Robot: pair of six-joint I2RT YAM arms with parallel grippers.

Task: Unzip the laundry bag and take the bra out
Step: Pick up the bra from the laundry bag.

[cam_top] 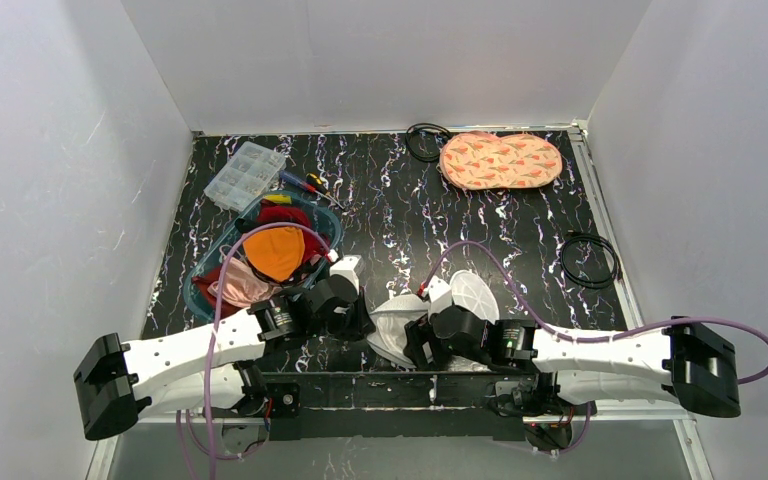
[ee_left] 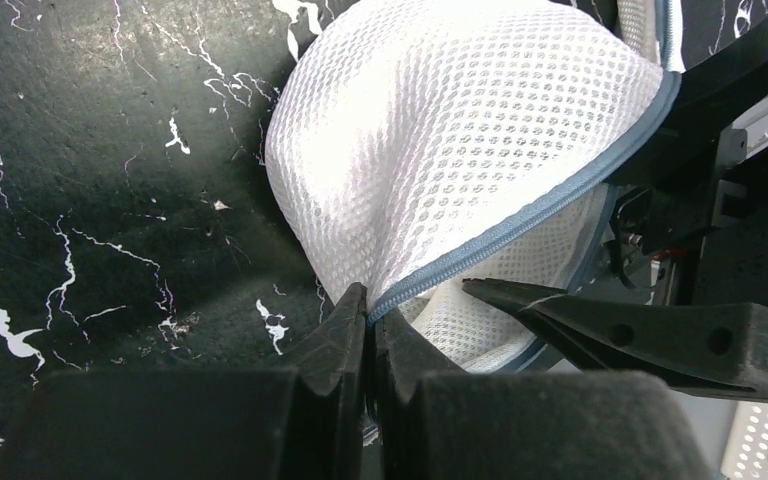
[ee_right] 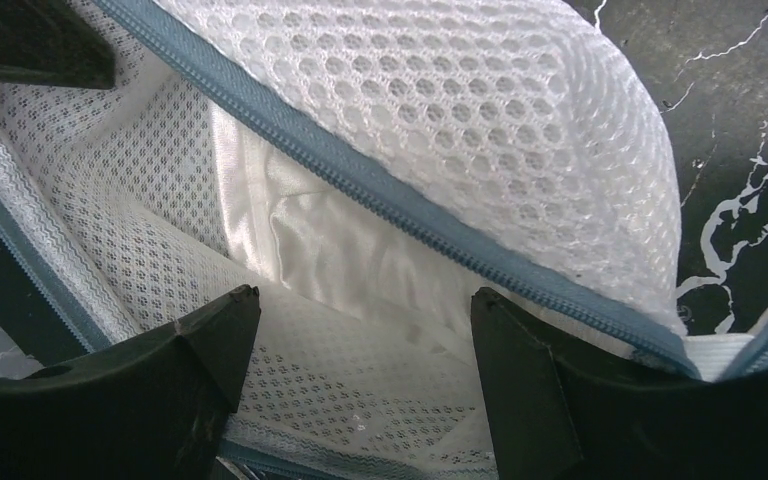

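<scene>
The white mesh laundry bag (cam_top: pixel 397 328) lies near the table's front edge, between both grippers, its blue-grey zipper partly open. My left gripper (ee_left: pixel 370 300) is shut on the zipper trim (ee_left: pixel 520 222) at the bag's rim, and from above it (cam_top: pixel 358 318) sits at the bag's left side. My right gripper (ee_right: pixel 360 300) is open, with both fingers reaching into the bag's mouth and nothing pinched between them. Inside lies a fold of smooth white cloth (ee_right: pixel 305 240), which looks like the bra; most of it is hidden. One right finger (ee_left: pixel 570 312) shows beside the trim.
A blue basket (cam_top: pixel 203 268) of orange, red and pink clothes stands to the left. Behind it are a clear parts box (cam_top: pixel 245 175) and screwdrivers (cam_top: pixel 305 182). A peach patterned cloth (cam_top: pixel 500 160) lies at the back right. One black cable coil lies near the right wall, another at the back middle.
</scene>
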